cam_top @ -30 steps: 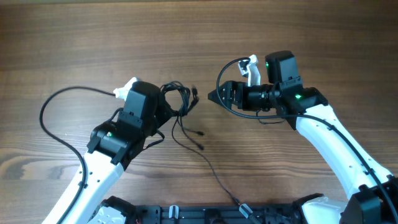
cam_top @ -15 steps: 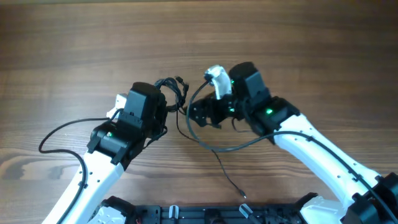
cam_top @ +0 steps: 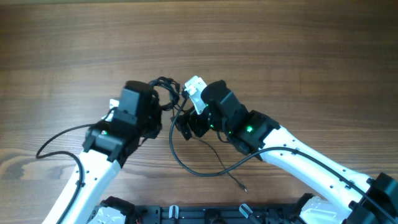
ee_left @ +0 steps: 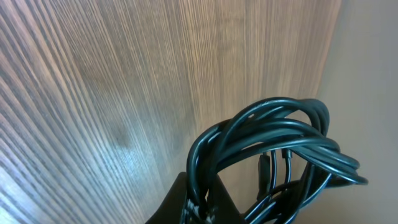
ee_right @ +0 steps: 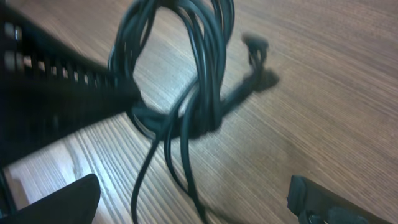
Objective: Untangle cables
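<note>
The cables [cam_top: 169,87] are thin black cords bunched in a looped bundle at the table's middle. My left gripper [cam_top: 164,109] is shut on that bundle; in the left wrist view its dark fingertips [ee_left: 194,200] pinch one strand while the cable loops [ee_left: 280,140] arch above. My right gripper [cam_top: 182,122] stands open right beside the bundle, on its right. In the right wrist view the knotted cords [ee_right: 196,87] hang ahead of my right gripper [ee_right: 186,202], with nothing between the wide-apart fingers [ee_right: 314,198]. A small plug [ee_right: 255,43] sticks out of the bundle. One loose cord [cam_top: 186,165] trails toward the front, ending in a plug [cam_top: 244,188].
The left arm's own thicker black cable [cam_top: 59,138] curves over the wood at the left. A black base rail [cam_top: 186,213] runs along the front edge. Bare wooden tabletop [cam_top: 280,50] spreads behind and to both sides.
My right arm has swung left from the right side up to the bundle, still open. The left gripper kept its hold and shifted slightly. The trailing cord now curves differently near the front.
</note>
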Robot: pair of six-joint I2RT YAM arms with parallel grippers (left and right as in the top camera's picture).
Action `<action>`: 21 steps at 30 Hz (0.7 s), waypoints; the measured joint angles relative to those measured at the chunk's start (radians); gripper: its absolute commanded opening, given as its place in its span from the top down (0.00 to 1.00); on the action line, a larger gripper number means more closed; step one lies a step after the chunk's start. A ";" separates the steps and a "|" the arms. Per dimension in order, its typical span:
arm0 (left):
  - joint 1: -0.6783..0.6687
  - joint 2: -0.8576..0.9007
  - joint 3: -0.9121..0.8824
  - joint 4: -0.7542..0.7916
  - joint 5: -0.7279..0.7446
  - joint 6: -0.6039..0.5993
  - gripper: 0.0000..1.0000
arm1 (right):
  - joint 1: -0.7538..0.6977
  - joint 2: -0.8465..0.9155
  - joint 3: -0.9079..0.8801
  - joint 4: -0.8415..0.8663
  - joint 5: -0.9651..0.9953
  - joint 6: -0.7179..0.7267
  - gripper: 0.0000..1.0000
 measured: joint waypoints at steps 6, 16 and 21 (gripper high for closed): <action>0.114 0.000 0.000 -0.001 0.149 0.037 0.96 | 0.025 0.022 0.000 0.000 0.006 -0.037 0.00; 0.128 0.000 0.000 -0.002 0.250 0.076 0.96 | 0.073 0.053 0.000 0.052 0.084 -0.101 0.02; 0.128 0.000 0.000 -0.003 0.257 0.095 0.96 | 0.073 0.053 0.000 0.042 0.145 -0.113 0.49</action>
